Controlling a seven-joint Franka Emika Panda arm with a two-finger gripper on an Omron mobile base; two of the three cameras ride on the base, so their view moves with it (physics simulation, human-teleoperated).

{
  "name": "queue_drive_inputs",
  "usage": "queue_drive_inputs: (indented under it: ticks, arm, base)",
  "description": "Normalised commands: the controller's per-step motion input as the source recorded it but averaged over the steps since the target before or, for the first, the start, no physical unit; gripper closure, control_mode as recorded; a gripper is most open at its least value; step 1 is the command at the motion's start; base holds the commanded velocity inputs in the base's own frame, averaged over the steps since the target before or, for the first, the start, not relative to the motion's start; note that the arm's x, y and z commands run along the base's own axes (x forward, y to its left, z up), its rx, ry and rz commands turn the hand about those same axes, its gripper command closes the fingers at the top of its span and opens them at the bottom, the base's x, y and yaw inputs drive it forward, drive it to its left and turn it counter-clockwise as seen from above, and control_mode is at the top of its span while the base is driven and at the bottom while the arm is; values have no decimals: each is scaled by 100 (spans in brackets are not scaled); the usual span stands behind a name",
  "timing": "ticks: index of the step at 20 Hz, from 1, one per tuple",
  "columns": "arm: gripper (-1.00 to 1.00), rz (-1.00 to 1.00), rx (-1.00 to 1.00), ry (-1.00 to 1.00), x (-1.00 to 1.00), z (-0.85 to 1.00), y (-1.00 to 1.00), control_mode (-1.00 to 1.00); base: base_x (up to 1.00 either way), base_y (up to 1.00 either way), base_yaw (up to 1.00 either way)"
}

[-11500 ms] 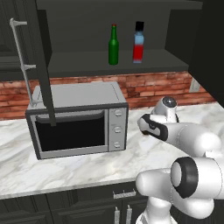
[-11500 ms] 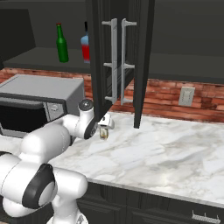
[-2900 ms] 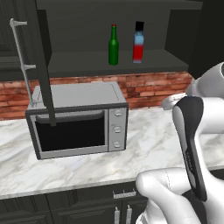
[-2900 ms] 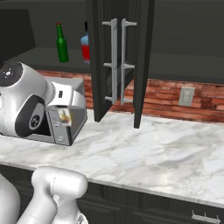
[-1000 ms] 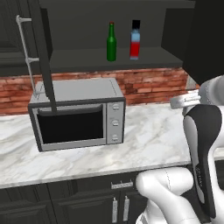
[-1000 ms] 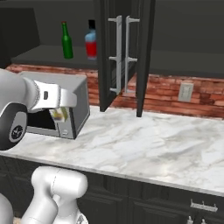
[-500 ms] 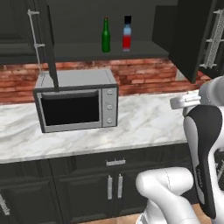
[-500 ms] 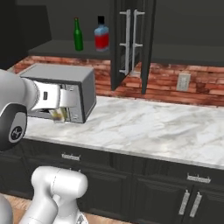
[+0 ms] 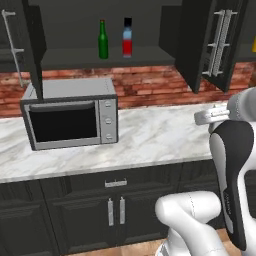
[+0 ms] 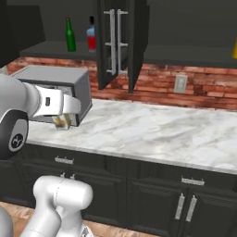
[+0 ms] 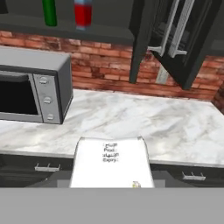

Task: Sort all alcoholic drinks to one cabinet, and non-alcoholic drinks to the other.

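Change: robot rolled back and right | gripper [image 10: 61, 121]: closed around the small cream container [image 11: 111, 162], held over the counter edge | yellow bottle [image 10: 234, 48] now shows; cream one likely goes beside it.

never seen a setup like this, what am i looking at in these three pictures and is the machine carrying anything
It is a rendered kitchen with a white robot arm on a driving base. Two cameras ride behind the arm, left and right; the third sits on its hand, looking along the gripper. The gripper is closed on a small pale cream container, which looms large in the hand view. On the marble counter stands a microwave. In the open cabinet above are a green bottle and a blue-and-red bottle. A yellow-orange bottle peeks in at the right.
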Motion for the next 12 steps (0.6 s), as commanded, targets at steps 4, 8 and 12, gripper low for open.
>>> queue_drive_inputs:
  ticks: [4, 8, 12]
  arm:
    - [100, 0, 0, 0, 0, 0, 0, 100]
    - [100, 0, 0, 0, 0, 0, 0, 100]
    - [100, 0, 0, 0, 0, 0, 0, 100]
  base:
    - [0, -48, 0]
    - [0, -49, 0]
    - [0, -49, 0]
